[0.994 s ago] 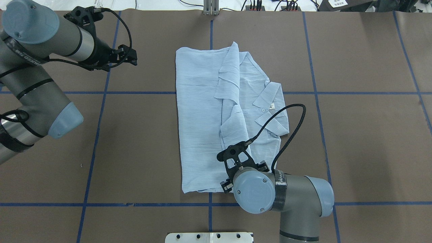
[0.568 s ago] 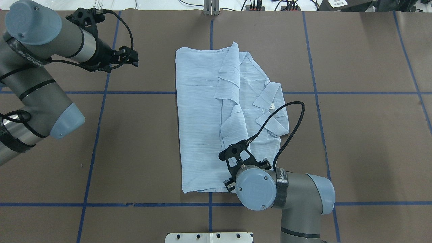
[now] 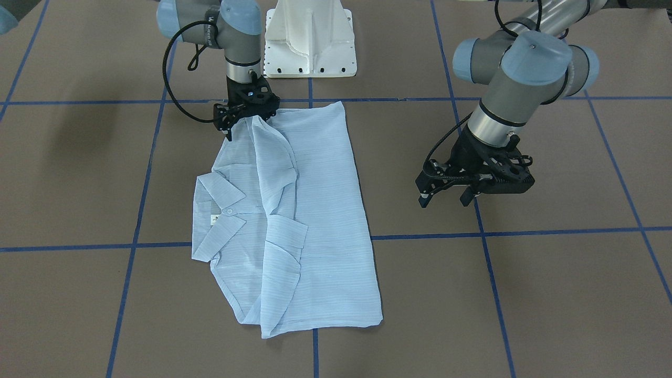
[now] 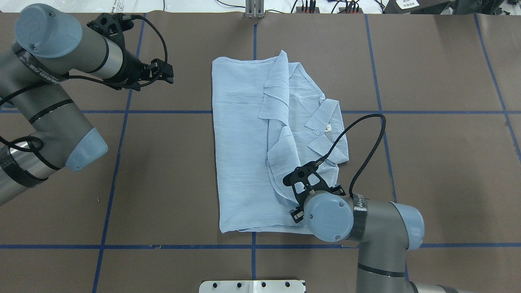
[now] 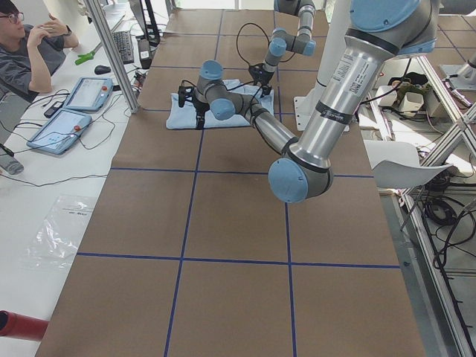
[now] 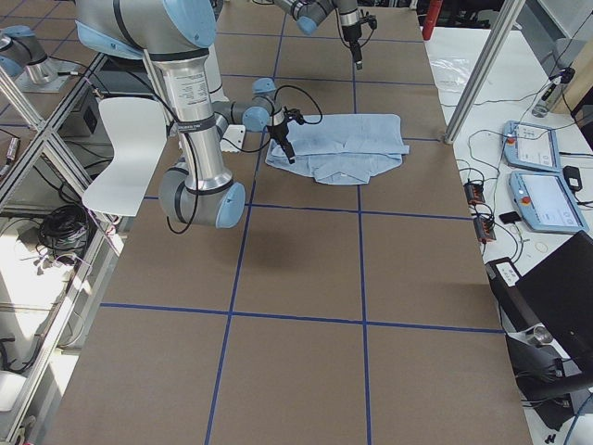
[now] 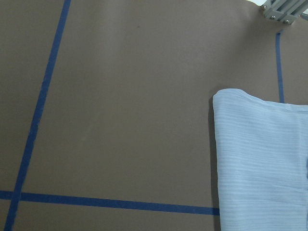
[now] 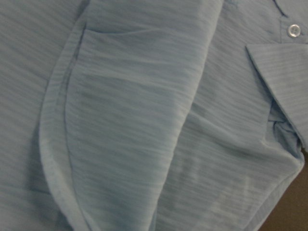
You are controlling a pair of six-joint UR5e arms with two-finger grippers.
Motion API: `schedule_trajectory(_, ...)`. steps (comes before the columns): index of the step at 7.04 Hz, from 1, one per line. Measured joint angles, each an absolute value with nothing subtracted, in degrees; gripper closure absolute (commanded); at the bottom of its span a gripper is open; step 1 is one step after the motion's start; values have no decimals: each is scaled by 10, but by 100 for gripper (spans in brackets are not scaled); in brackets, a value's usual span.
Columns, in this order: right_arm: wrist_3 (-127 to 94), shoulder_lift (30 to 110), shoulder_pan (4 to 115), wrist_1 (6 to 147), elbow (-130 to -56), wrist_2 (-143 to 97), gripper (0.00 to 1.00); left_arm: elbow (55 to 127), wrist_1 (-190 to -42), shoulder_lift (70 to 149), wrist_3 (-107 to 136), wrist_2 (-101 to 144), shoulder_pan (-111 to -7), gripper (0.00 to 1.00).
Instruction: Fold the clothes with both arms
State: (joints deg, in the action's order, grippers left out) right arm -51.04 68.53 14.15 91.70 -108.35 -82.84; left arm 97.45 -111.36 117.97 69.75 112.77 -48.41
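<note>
The pale-blue shirt (image 4: 240, 154) lies folded lengthwise in the middle of the brown table, its collar (image 4: 325, 130) and neck label on the right side. It also shows in the front view (image 3: 325, 210). My right gripper (image 4: 299, 205) is low over the shirt's near right corner (image 3: 244, 123), and the folded sleeve's end bends toward it. Its jaws are hidden under the wrist but open. The right wrist view shows only close cloth (image 8: 144, 120). My left gripper (image 4: 167, 72) is open and empty above bare table, left of the shirt's far left corner (image 7: 226, 98).
The white pedestal base (image 3: 310, 37) stands at the table's near edge, just in front of the shirt. Blue tape lines (image 4: 118, 112) cross the brown table. An aluminium post (image 4: 254, 8) and cables sit at the far edge. An operator (image 5: 30, 44) sits beyond the table.
My right gripper moved right and slightly farther along the shirt's near edge, and the sleeve's end bent after it. My left gripper shifted a little right toward the shirt.
</note>
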Motion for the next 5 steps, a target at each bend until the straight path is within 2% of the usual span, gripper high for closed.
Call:
schedule_trajectory(3,-499,817,164,912,-1165,-837,0,976,-1113,1191,722,1124,-469,0)
schedule_trajectory(4,-498,834,170,911,-1181,-842,0,976,-1113,1191,724,1124,-467,0)
schedule_trajectory(5,-498,819,178,909,-1180,-849,0,976,-1113,1192,724,1123,-467,0)
